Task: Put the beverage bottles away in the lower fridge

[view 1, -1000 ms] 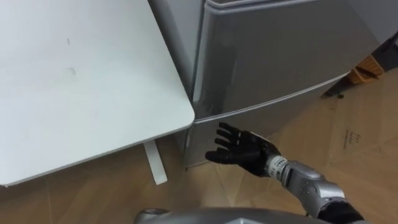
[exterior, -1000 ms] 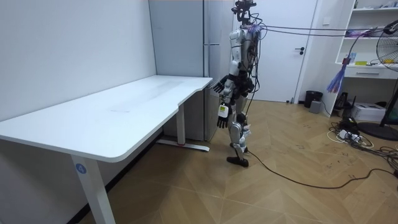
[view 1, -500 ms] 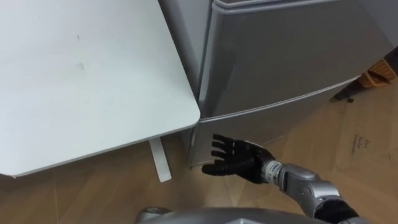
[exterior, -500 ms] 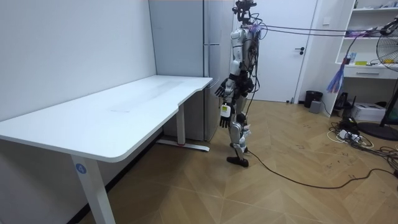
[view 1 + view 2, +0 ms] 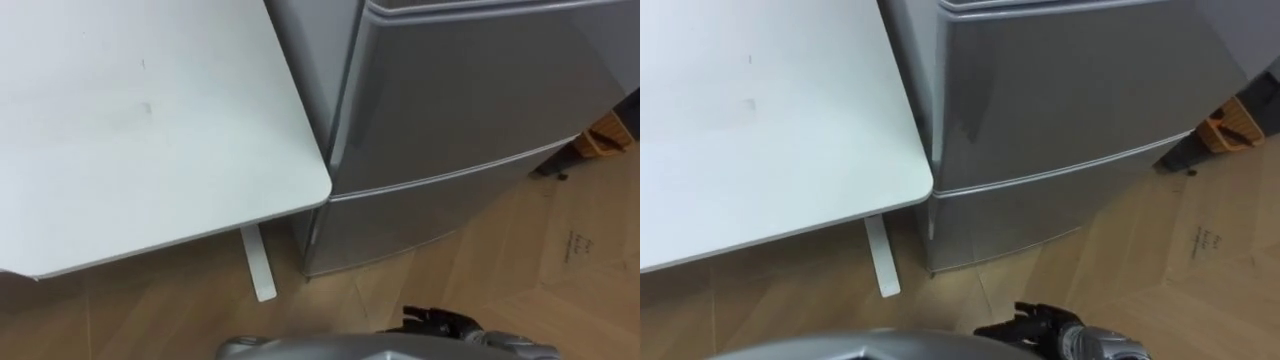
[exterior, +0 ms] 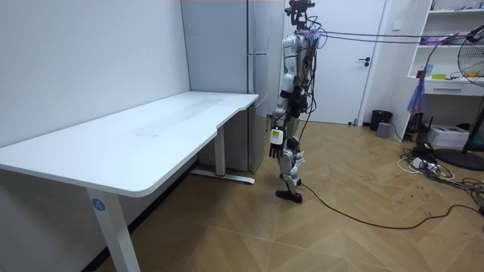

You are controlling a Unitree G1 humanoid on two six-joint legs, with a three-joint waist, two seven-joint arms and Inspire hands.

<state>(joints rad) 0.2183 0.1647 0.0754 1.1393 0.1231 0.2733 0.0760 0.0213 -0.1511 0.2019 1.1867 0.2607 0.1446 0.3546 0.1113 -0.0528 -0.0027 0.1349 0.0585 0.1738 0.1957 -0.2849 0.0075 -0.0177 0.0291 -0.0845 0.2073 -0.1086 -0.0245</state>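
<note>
The silver fridge (image 5: pixel 460 90) stands straight ahead of me with both doors closed; its lower door (image 5: pixel 410 215) is the short panel near the floor. My right hand (image 5: pixel 1032 322) sits low at the bottom edge of the eye views, its dark fingers straight and apart from the fridge, holding nothing. In the room view I stand upright facing the fridge (image 6: pixel 253 91) beside the desk corner. My left hand (image 6: pixel 274 146) hangs by my thigh with its fingers relaxed and nothing in it.
A white desk (image 5: pixel 150 130) fills my left side, its rounded corner nearly touching the fridge, its white foot (image 5: pixel 258 262) on the wooden floor. An orange object (image 5: pixel 600 130) lies right of the fridge. Behind me the room view has a door (image 6: pixel 359 60), shelves and a fan (image 6: pixel 465 83).
My right hand has dropped from in front of the lower fridge door to the bottom edge of the view. The camera has shifted slightly. The fridge stays closed.
</note>
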